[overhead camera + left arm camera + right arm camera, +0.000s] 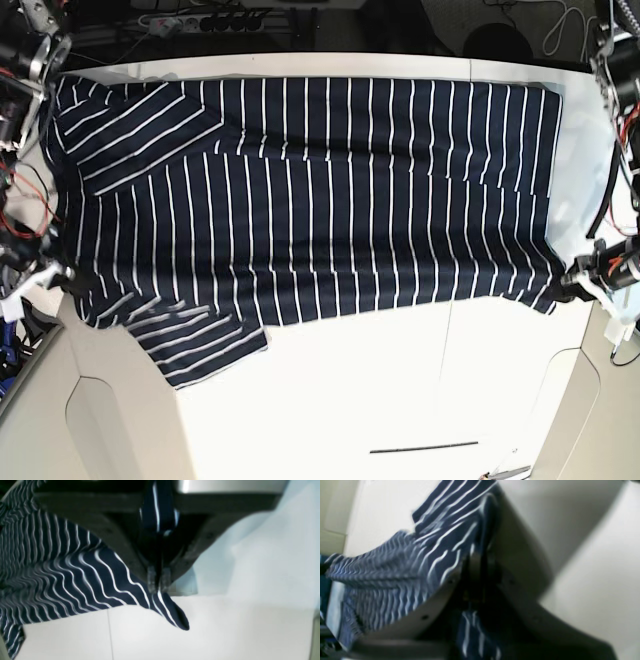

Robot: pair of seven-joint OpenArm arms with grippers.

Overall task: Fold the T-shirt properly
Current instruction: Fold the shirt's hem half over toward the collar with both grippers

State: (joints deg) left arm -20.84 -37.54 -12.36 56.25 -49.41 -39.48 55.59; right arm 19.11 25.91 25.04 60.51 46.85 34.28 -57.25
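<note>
2 grippers, the left gripper and right gripper, each pinch a near corner of the soft navy white-striped T-shirt, stretched flat across the white table, probably keeping it taut for folding.

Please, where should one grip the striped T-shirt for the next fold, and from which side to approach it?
Probably at the two near-edge corners, coming from the outer sides. The T-shirt lies spread across the white table. The left gripper and the right gripper each already pinch a corner there, and the cloth stretches taut between them, so both can carry that edge together.
</note>
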